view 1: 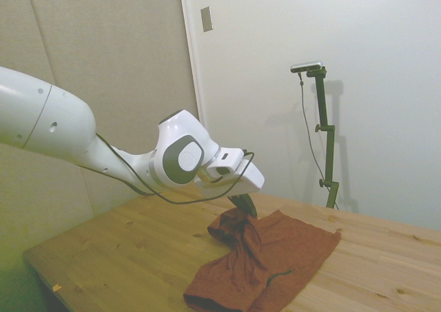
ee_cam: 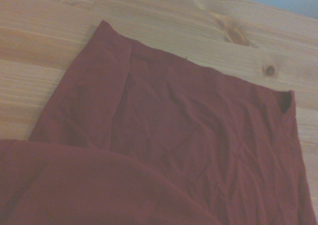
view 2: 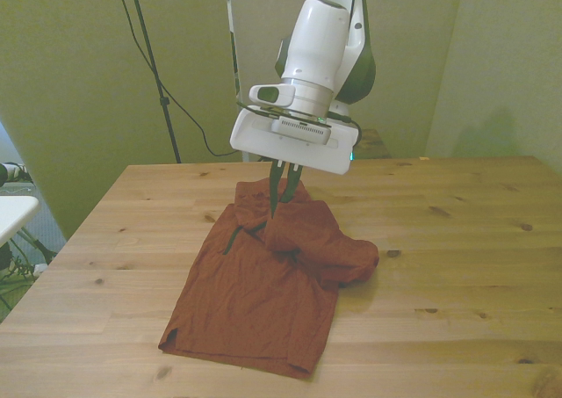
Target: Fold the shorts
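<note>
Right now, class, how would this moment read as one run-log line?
object: rust-red cloth shorts on wooden table | gripper: fingers shut on shorts, one part lifted | fold: unfinished

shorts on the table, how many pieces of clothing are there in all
1: the shorts lie mid-table, one part lifted and pinched in the tool, draped over the flat part. Nothing else shows, though a fold could hide something small.

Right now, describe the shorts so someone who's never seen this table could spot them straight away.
On the wooden table, under the white arm, lies one cloth: the shorts. They are rust-red with thin dark pocket lines, and one part is lifted into a fold by the gripper, jaws shut on it.
</note>
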`<move>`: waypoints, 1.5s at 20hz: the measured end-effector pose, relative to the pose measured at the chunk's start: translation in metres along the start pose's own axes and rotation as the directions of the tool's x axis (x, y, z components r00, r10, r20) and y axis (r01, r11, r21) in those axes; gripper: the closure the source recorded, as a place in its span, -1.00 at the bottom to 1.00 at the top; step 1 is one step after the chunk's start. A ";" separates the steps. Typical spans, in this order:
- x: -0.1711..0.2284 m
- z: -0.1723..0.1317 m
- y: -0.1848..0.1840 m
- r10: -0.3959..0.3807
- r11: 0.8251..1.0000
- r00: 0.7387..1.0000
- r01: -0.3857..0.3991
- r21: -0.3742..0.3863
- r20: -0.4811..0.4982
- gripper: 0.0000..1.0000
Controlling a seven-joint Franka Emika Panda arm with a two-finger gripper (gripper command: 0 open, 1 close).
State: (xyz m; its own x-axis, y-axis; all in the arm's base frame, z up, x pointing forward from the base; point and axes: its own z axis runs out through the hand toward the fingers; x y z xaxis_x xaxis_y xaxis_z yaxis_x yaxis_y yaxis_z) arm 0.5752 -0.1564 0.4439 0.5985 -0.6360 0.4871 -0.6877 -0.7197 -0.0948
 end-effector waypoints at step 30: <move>0.161 0.045 0.092 0.280 0.955 0.936 -0.294 0.040 0.216 -1.00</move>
State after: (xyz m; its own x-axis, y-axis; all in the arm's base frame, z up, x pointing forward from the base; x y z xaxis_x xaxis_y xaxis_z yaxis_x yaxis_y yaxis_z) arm 0.6267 -0.3380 0.4741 0.4564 -0.8563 0.2417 -0.8166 -0.5110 -0.2684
